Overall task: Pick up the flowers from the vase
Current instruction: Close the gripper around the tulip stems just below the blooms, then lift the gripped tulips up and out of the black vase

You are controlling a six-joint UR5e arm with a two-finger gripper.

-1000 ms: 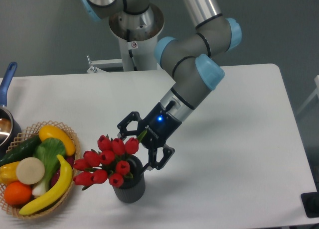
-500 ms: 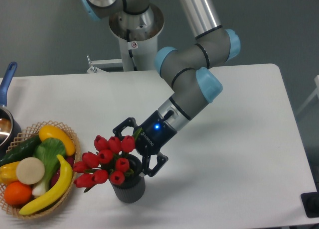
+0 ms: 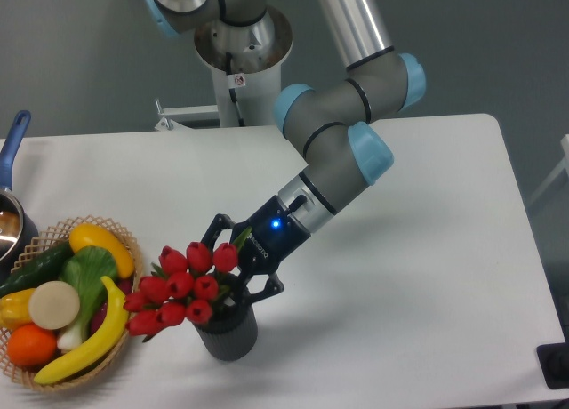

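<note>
Fixed camera, single view. The arm reaches down from the far side of the table (image 3: 427, 249) toward the near left, wrist angled at the vase (image 3: 228, 333).

Vase: dark grey, ribbed, upright on the white tabletop near the front edge, left of centre. It stands just to the right of the wicker basket (image 3: 124, 338), not touching it as far as the view shows.

Flowers (image 3: 178, 287): red tulip buds bunched together, leaning out left over the vase mouth toward the basket, with green leaves showing among them. The stems run down and to the right into the vase mouth; lower stems are hidden behind the buds and the fingers.

Gripper (image 3: 229, 271): black, with a blue indicator light lit on its body. Its fingers sit at the right side of the bunch, just above the vase mouth, one on the far side by the top buds and one on the near side against the vase rim. They straddle the stem area with a narrow gap between them. Cannot tell whether the pads are actually pressing the stems: buds cover the contact point.

Basket holds fake produce: banana (image 3: 89, 338), orange (image 3: 29, 344), cucumber (image 3: 36, 265). A pan with a blue handle (image 3: 11, 142) sits at the left edge.
</note>
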